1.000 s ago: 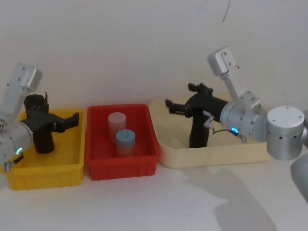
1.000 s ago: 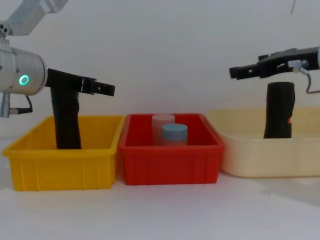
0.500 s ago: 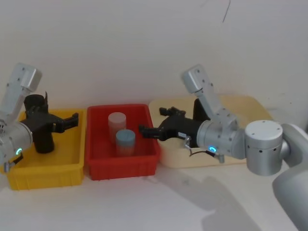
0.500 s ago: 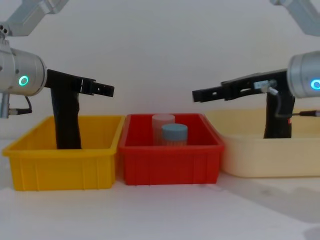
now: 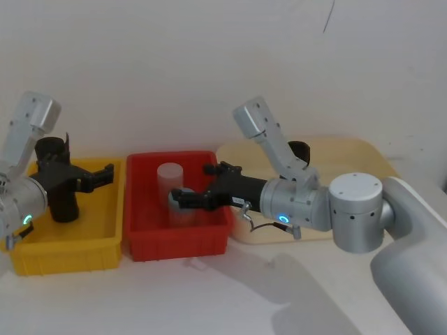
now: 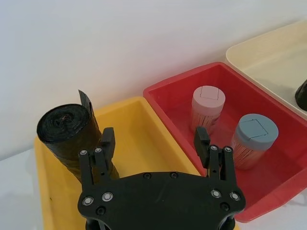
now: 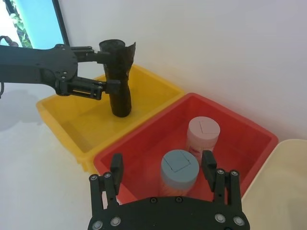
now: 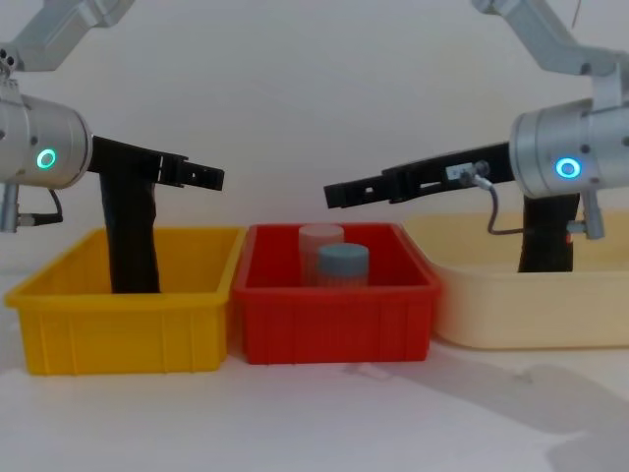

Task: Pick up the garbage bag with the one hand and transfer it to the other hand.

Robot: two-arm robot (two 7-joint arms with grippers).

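Premises: a robot test bench of laboratory type. Evidence: a bare white table (image 8: 314,423) set against a plain white wall (image 5: 174,63). Three plastic containers stand in a row: yellow bin (image 8: 118,324) left, red bin (image 8: 334,329) centre, cream tray (image 8: 511,310) right. Left gripper (image 8: 218,179) and right gripper (image 8: 332,195) reach over them on metal arms.
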